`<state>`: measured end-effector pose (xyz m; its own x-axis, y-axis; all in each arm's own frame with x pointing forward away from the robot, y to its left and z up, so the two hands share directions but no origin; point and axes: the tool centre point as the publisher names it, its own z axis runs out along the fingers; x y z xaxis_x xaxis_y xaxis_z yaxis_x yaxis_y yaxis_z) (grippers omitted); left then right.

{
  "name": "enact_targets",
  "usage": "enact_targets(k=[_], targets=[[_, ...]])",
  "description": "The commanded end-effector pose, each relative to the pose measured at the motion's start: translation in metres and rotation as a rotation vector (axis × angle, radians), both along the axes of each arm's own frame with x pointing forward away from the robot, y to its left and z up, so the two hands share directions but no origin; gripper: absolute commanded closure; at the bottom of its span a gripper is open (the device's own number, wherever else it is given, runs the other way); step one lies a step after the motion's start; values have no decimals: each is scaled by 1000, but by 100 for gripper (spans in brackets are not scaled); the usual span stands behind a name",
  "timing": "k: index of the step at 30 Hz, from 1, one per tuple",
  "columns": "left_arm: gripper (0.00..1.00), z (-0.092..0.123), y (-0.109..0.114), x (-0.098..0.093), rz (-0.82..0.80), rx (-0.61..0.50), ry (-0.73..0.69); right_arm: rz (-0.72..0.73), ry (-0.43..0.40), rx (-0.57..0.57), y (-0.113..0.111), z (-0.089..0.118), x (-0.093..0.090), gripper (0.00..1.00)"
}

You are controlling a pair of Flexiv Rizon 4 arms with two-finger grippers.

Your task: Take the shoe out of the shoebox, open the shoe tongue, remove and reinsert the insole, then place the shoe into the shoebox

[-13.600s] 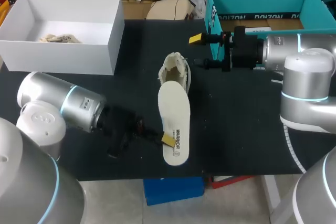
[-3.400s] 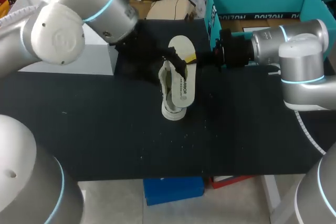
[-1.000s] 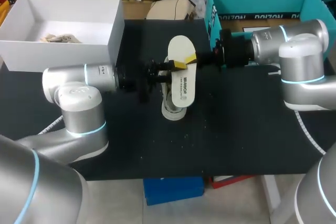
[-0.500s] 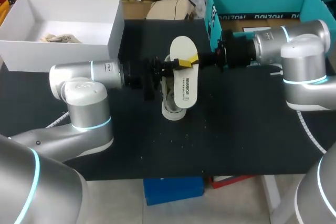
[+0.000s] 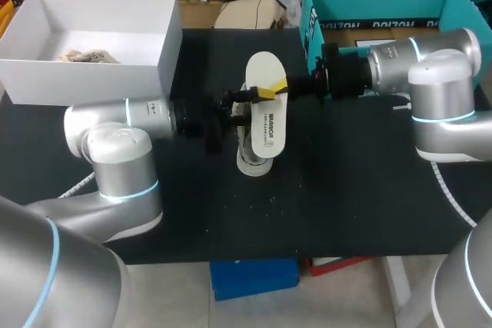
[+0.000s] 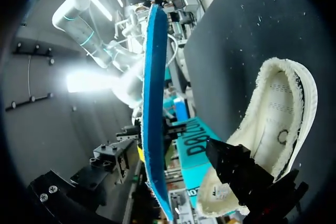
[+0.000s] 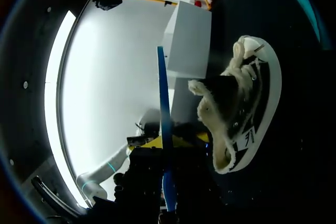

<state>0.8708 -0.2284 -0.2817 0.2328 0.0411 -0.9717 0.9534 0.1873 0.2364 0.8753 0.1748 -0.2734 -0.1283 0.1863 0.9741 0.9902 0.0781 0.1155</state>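
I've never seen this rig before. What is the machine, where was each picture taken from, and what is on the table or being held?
This is one robot with two arms at a black table. The head view looks down from above and behind it. Each round picture comes from a camera on one arm's wrist, looking out along that arm's fingers.

The right gripper, coming in from the right, is shut on a white insole. Its wrist view shows the insole's blue edge between its yellow tips. The shoe lies on the table below the insole. The left gripper sits at the shoe's opening, and it is open, not gripping it.

At the back stand a white box and the teal shoebox.
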Motion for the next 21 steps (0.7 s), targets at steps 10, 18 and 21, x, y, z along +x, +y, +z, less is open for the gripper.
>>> enact_targets(k=[10, 18, 21], targets=[[50, -3, 13, -20, 17, -11, 1, 0, 1, -3, 1, 0, 0, 100], [55, -1, 10, -19, -6, -3, 0, 0, 1, -3, 1, 0, 0, 100], [56, -1, 9, -18, -13, 1, -2, 0, 1, -3, 1, 0, 0, 100]])
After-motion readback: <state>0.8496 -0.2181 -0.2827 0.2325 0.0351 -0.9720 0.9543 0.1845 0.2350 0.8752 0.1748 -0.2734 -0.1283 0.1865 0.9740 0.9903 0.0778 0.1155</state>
